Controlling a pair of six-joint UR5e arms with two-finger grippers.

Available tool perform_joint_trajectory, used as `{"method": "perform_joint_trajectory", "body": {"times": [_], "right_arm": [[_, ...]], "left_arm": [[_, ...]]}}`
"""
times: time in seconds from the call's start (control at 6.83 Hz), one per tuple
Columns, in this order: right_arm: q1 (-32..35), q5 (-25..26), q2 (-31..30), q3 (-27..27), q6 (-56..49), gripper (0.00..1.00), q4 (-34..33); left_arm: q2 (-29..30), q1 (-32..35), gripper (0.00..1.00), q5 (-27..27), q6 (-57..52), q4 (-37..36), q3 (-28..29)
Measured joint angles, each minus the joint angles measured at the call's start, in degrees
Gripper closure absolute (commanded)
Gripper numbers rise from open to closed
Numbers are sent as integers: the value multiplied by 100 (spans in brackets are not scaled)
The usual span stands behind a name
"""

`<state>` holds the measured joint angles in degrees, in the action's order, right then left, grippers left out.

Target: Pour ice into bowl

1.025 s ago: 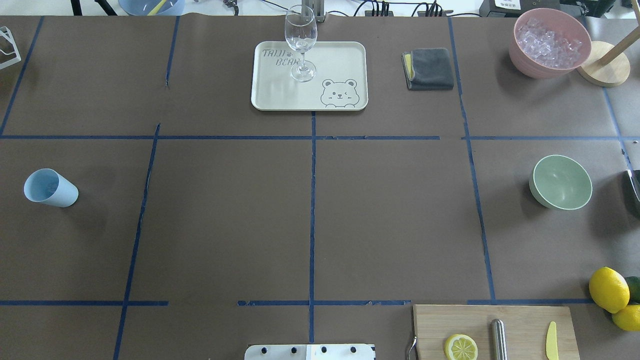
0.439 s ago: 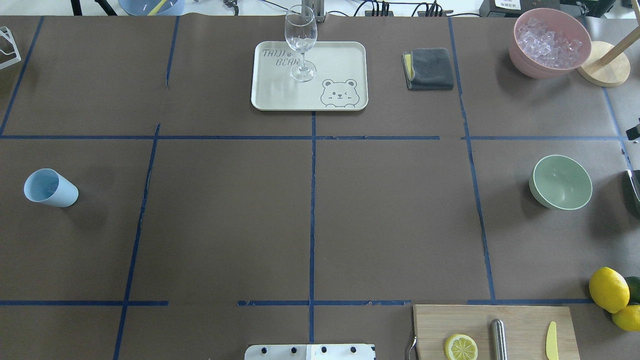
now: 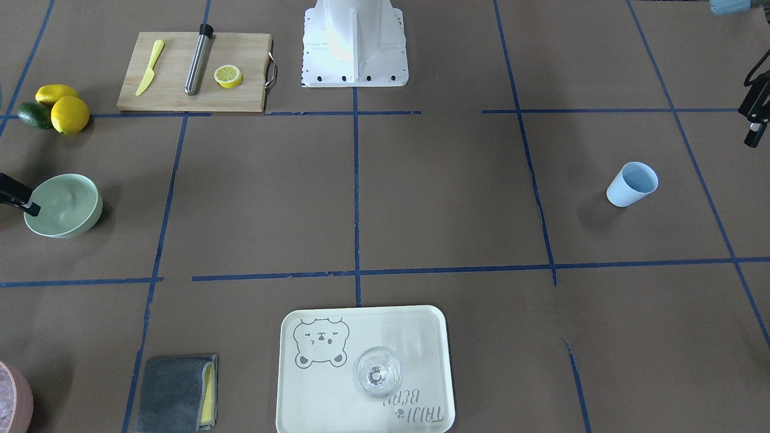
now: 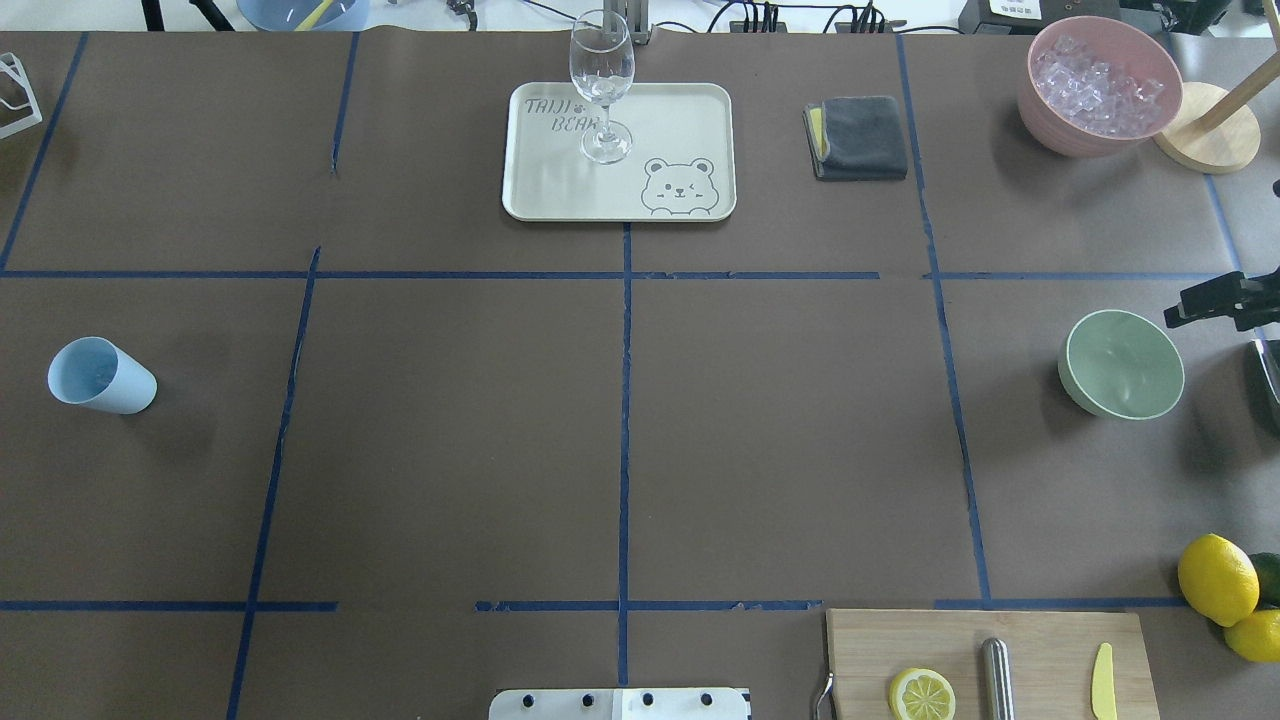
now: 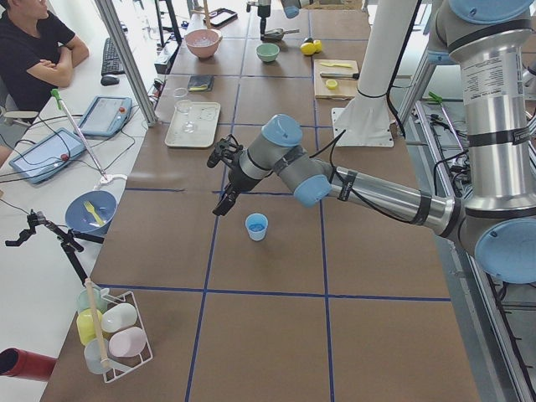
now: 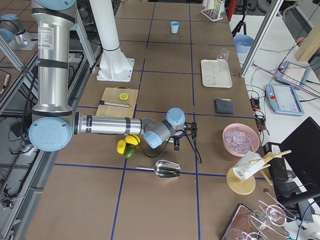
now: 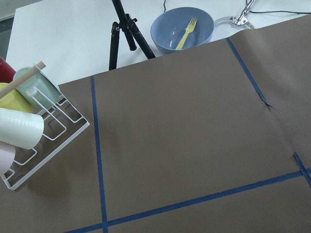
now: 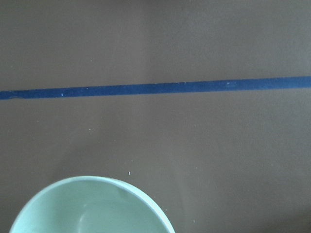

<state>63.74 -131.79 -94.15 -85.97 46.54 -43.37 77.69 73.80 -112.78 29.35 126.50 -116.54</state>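
1. Right gripper (image 4: 1205, 300) hovered just beside the rim of the mint-green bowl (image 4: 1120, 365), on its far, outboard side. Its fingers were wide open; nothing was seen in its hold.
2. Bowl stood upright and empty on the table, and the wrist camera caught only its rim. Judged: set within this arm's reach as the receiver.
3. Metal scoop (image 6: 165, 169) lay on the table near the hand, toward the table's end, unheld. Judged: the likely carrier for the ice, but gripping the mint-green bowl's rim comes next.
4. Ice (image 4: 1095, 85) sat heaped in the pink bowl (image 4: 1045, 130), well forward of the hand. None was in the mint-green bowl, so pouring was not yet begun.
5. Wooden stand (image 4: 1205, 135) touched or nearly touched the pink bowl and could crowd an approach there.
6. Lemons (image 4: 1217, 578) and cutting board (image 4: 1050, 640) lay back toward the robot.
7. Farther inboard were the grey cloth (image 4: 862, 137) and the wine glass (image 4: 602, 70) on its tray (image 4: 680, 120).
8. Farthest off, the left gripper (image 5: 222, 180) hung near the light-blue cup (image 4: 100, 375); it was wide open.
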Motion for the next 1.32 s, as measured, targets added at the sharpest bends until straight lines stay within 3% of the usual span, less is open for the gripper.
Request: {"method": "perform_joint_trajectory", "body": {"times": [0.15, 0.29, 0.88, 1.32], "right_arm": [[-190, 113, -39, 100, 309, 54, 326], [-274, 151, -73, 135, 426, 100, 453], [-302, 91, -287, -43, 416, 100, 523], [-269, -85, -288, -396, 523, 100, 322]], "left_arm": [[-24, -100, 0, 147, 137, 63, -29], [-30, -143, 0, 213, 194, 91, -49], [-70, -629, 0, 359, 831, 355, -43], [-542, -1163, 0, 813, 1345, 1103, -22]]}}
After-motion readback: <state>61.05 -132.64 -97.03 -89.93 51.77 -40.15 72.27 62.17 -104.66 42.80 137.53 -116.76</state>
